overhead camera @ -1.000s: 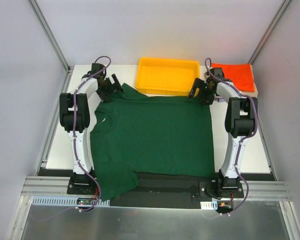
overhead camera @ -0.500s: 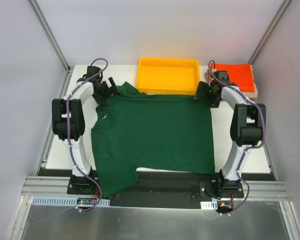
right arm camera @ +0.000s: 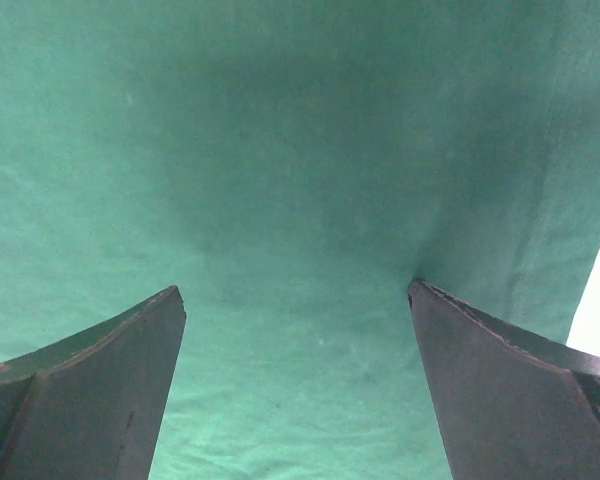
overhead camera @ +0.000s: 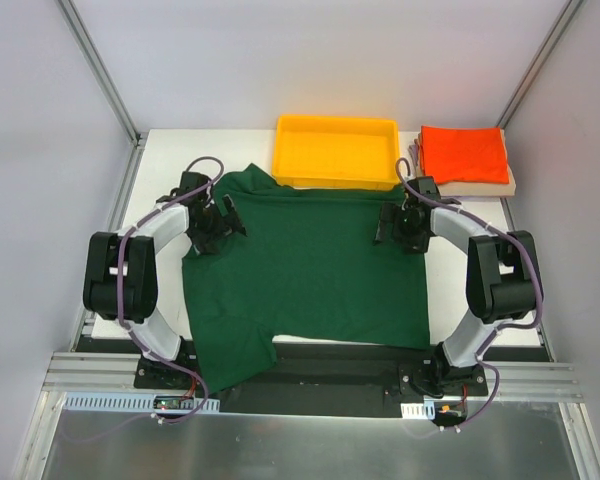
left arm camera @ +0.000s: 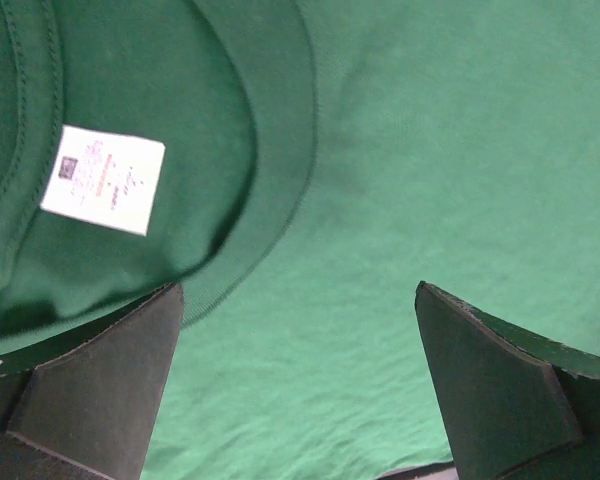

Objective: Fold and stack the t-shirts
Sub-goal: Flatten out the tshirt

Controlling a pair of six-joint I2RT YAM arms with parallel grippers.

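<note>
A large dark green t-shirt (overhead camera: 310,270) lies spread flat over the middle of the table, one sleeve hanging over the near edge. My left gripper (overhead camera: 216,222) hovers open over its collar area; the left wrist view shows the collar with a white label (left arm camera: 102,180) and only flat cloth between the jaws of that gripper (left arm camera: 298,290). My right gripper (overhead camera: 394,226) is open above the shirt's far right part, its fingertips (right arm camera: 450,330) close to the cloth (right arm camera: 300,150) with nothing held. A folded orange-red t-shirt (overhead camera: 465,153) tops a small stack at the back right.
A yellow plastic tray (overhead camera: 283,160) stands at the back centre, touching the green shirt's far edge. Pale folded layers (overhead camera: 480,187) show under the orange-red one. White table (overhead camera: 480,300) shows to the right of the green shirt.
Both grippers have come back from the shirt's far corners toward the near side and now sit over the cloth. The green shirt's far edge is rumpled. Both stayed open.
</note>
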